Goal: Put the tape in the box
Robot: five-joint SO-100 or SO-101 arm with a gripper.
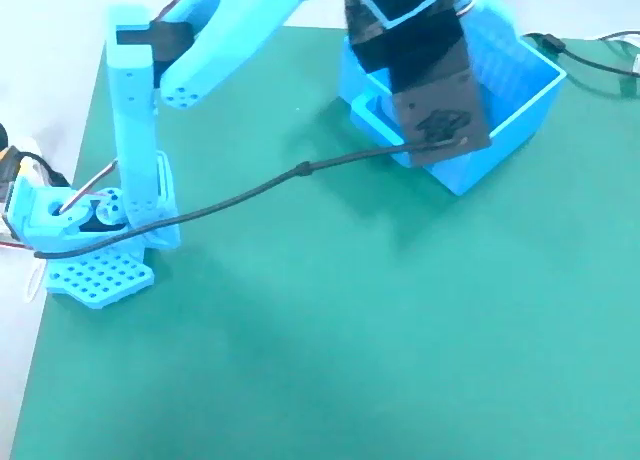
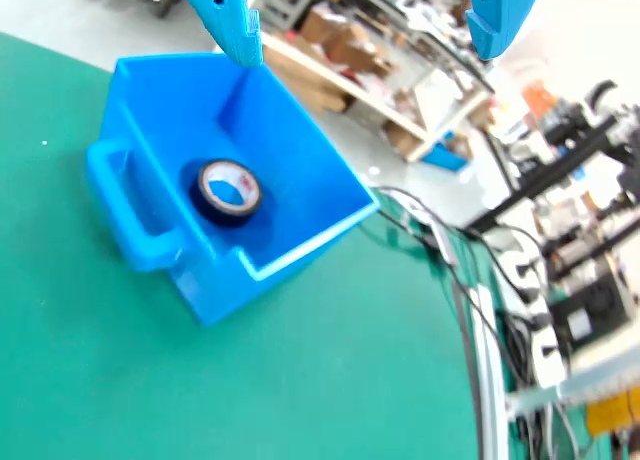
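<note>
Table (image 1: 330, 340) fills most of the fixed view as a green surface, with the light-blue arm (image 1: 135, 130) standing on its perforated base at the left and reaching across the top toward the box (image 1: 520, 90) at the upper right. There the arm's black wrist block hangs in front of the box and hides most of its inside, so nothing lying in it can be made out from this side, and the fingers of the tool are not visible either. A dark cable (image 1: 250, 195) runs from the base across the table to that block. The wrist view gives what the fixed view withholds: it looks down into the box (image 2: 300, 170), a bright blue bin with a loop handle on its left wall, resting on the table (image 2: 200, 380). The tape (image 2: 228, 192), a small black ring with a whitish core, lies on the floor of the box near the handle side, seemingly flat, though the angle leaves that a little uncertain. The tool (image 2: 365, 25) hovers above the box with its two blue fingers (image 2: 235, 20) spread wide apart, released and holding nothing, well clear of the tape. Beyond the table edge the wrist view also shows cluttered shelves and cables in the background.
</note>
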